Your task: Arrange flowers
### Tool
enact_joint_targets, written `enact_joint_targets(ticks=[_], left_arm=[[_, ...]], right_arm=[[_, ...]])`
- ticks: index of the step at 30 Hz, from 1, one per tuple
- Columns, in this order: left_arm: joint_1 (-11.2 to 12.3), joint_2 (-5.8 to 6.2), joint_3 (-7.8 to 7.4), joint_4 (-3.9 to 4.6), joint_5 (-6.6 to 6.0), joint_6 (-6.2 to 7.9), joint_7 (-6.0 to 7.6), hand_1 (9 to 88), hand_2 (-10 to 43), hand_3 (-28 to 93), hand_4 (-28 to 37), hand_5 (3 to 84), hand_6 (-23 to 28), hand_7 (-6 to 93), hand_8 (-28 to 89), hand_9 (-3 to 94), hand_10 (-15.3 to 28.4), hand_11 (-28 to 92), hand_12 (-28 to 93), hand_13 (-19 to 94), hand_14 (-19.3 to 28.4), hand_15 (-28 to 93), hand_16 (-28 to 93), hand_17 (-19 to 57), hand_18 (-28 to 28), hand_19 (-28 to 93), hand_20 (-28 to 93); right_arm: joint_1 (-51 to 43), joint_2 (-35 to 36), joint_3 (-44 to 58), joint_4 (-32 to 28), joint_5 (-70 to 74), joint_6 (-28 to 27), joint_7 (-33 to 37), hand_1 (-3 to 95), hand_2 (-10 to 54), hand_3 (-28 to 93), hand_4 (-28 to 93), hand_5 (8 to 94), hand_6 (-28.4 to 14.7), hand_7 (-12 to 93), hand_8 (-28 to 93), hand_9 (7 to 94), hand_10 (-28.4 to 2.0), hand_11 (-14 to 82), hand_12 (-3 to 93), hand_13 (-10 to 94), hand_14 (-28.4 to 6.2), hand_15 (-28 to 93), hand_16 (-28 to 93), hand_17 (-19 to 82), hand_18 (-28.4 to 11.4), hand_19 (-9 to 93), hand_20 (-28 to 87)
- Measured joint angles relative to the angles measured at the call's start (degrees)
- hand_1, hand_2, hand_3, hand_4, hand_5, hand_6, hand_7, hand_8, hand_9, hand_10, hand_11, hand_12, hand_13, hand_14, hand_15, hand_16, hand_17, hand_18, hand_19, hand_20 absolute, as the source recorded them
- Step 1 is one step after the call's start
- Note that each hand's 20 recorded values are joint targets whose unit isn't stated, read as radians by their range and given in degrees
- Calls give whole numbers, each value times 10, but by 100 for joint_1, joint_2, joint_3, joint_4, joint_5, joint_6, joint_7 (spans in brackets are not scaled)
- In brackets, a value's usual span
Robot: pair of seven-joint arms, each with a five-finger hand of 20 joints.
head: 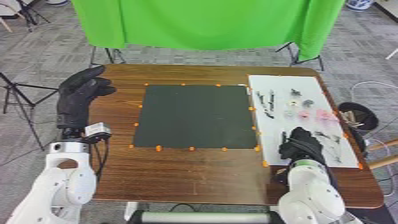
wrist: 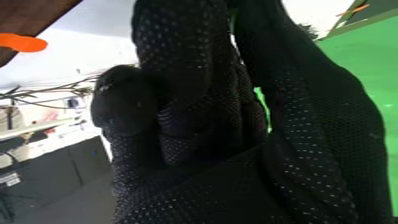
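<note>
And over to the white sheet (head: pixel 271 82), along the right of the worktop (head: pixel 204 175): probably there as a supply area, with pieces spread apart for easy taking. On the middle of the white sheet, pink flowers (head: pixel 305 114); toward its far end, dark stems (head: pixel 271 100) and a grey-green sprig (head: pixel 307 103); toward its near end, thin branches (head: pixel 333 145), overlapping.

Now to the right hand (head: pixel 305 145), over the near left part of the white sheet, close to those branches: fingers curled closed, no grip on anything to be seen. Likely placed there for a pick. Then the left hand (head: pixel 78 95), closed, well left of the white sheet, presumably parked to leave working room.

Just left of the white sheet, a dark mat (head: pixel 194 116) with orange markers (head: pixel 159 148) round its edges, perhaps meant as the arranging ground. Watch the black bin (head: pixel 362 106), just off the right edge of the white sheet: possibly a catch for a wide-swinging wrist. Beyond the far end of the white sheet, a green cloth (head: pixel 209 25), out of the way.

Careful with those branches: thin, forked, likely to snag together on lifting. Better pinched singly.
</note>
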Motion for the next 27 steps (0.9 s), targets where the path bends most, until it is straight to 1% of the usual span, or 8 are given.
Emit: enact_joint_targets(ticks=[4,6,8,10,15,18,23,27], left_arm=[[42,-38,0,-2,-4,-34,-16,355,-95,622,-112,540,20,205,-55,579,129,302,218,549,178,445,36,215,194,692,234],[56,-56,2,-2,-11,-49,-23,356,-95,622,-111,538,19,204,-55,577,130,302,218,545,179,445,36,214,194,690,235],[64,-68,6,-2,-21,-61,-25,357,-95,624,-110,537,20,204,-55,576,130,301,217,543,178,444,36,211,193,687,237],[66,-76,8,-2,-33,-68,-25,356,-95,624,-109,534,20,204,-54,575,130,302,217,540,177,444,36,210,193,684,240],[70,-79,10,-4,-77,-71,-25,357,-95,624,-108,533,20,204,-55,572,129,303,217,537,177,447,37,205,193,675,250],[70,-79,14,-6,-97,-72,-25,358,-95,632,-100,530,19,204,-55,570,130,303,216,535,178,449,37,204,193,671,256],[67,-76,26,-6,-131,-79,-25,360,-95,638,-89,528,19,204,-56,568,130,303,216,532,179,450,36,202,192,665,267],[63,-63,47,-6,-181,-78,-21,361,-95,639,-88,527,20,204,-55,568,130,303,215,530,180,452,36,202,193,660,274]], right_arm=[[-8,-11,12,35,-5,89,-20,646,-95,562,-25,743,-46,223,255,933,-106,116,443,937,-26,443,247,742,-27,765,376],[-9,-10,12,70,-39,147,-39,634,-95,572,4,739,-44,246,255,929,-107,122,464,937,-25,449,276,745,-30,740,448],[-9,-6,1,115,-100,207,-61,623,-95,583,25,731,-44,270,257,921,-106,130,494,937,-21,459,307,742,-33,736,502],[-5,5,-31,174,-203,281,-82,607,-95,600,51,718,-41,319,251,902,-107,159,532,927,-20,483,351,723,-39,771,537],[25,82,-175,341,-413,474,-138,587,-95,620,90,703,-38,365,252,880,-119,194,582,897,-23,563,367,700,-52,836,535],[19,177,-207,353,-403,584,-186,583,-95,629,97,699,-40,387,247,872,-127,217,596,884,-27,602,364,691,-59,866,524],[-82,388,-219,304,-199,891,-316,580,-95,641,102,699,-41,401,239,867,-129,233,602,881,-27,625,357,686,-63,894,509],[-192,565,-204,169,178,1205,-425,579,-95,645,103,702,-43,407,238,868,-130,236,603,880,-26,630,355,688,-63,904,502]])
